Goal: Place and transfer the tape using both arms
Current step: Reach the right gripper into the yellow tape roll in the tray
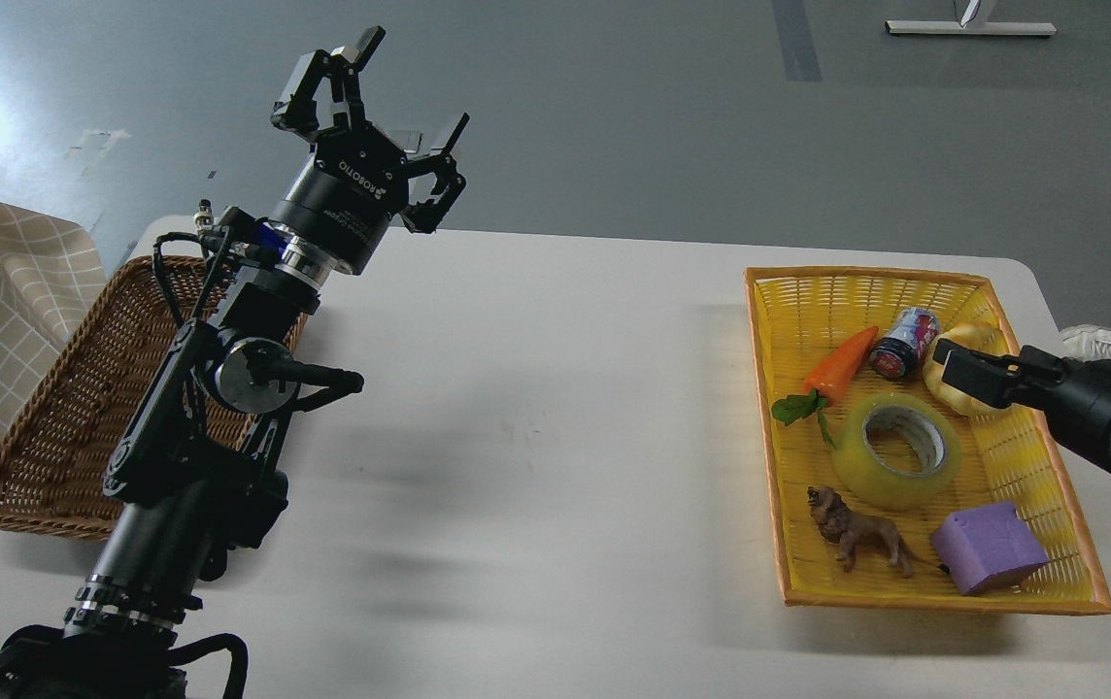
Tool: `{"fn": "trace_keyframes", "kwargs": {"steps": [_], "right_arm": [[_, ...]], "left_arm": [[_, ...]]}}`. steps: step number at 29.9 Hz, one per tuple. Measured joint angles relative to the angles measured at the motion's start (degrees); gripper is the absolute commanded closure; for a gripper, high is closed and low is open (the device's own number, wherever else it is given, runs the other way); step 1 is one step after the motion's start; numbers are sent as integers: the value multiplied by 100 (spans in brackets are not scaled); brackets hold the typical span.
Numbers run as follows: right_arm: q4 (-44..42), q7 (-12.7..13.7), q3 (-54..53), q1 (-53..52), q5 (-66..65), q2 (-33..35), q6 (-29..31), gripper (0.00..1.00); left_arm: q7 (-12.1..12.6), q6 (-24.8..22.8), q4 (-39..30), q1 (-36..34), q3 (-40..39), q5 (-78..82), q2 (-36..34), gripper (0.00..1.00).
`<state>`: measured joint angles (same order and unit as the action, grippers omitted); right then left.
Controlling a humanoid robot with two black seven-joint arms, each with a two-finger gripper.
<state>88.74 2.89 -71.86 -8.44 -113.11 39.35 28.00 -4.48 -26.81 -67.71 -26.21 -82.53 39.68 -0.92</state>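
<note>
Head view shows my right claw (954, 374) low over the yellow basket (1060, 544), fingers indistinct; tape (897, 450) lies flat just below-left of it. I should straddle its rim squarely. Left claw (390, 121) waits, spread wide.

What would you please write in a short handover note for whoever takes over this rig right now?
Left gripper: open, empty, raised above the table's far left, near the wicker basket.
Right gripper: over the yellow tray, just right of the tape; fingers cannot be told apart.
Tape: lying flat in the tray, between the toy carrot, lion figure and purple block.
Done: nothing moved yet.
Left: grasp tape, place, transfer between arms.
</note>
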Motion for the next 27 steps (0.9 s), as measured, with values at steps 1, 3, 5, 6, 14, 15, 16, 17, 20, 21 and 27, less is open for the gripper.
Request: {"fn": "trace_keyframes", "kwargs": {"steps": [1, 3, 5, 6, 14, 15, 16, 17, 20, 21, 27], "right_arm": [[-14, -19, 72, -6, -106, -3, 0, 5], [-49, -36, 155, -14, -292, -5, 0, 5], [-118, -42, 194, -18, -456, -16, 0, 6], [-168, -43, 204, -18, -528, -30, 0, 7], [-398, -43, 323, -14, -719, -132, 0, 17], [-407, -43, 335, -8, -755, -157, 0, 17], [-427, -43, 348, 1, -794, -181, 0, 18], [-448, -43, 356, 8, -818, -203, 0, 20], [-505, -42, 365, 20, -854, -270, 0, 24], [-516, -37, 367, 24, -860, -285, 0, 24], [-575, -25, 439, 70, -926, -351, 0, 25]], "left_arm": [[0, 0, 0, 1, 0, 0, 0, 2], [0, 0, 0, 1, 0, 0, -3, 2], [0, 0, 0, 2, 0, 0, -5, 2], [0, 0, 0, 2, 0, 0, -7, 2], [0, 0, -1, 2, 0, -3, -66, 2], [0, 0, -1, 2, 0, -4, -69, 2], [0, 0, 0, 2, 0, -4, -71, 2], [0, 0, 0, 2, 0, -4, -73, 2], [0, 0, 0, 2, 0, -12, -74, 2], [0, 0, -1, 2, 0, -13, -75, 2], [0, 0, -1, 2, -4, -13, -84, 2]]}}
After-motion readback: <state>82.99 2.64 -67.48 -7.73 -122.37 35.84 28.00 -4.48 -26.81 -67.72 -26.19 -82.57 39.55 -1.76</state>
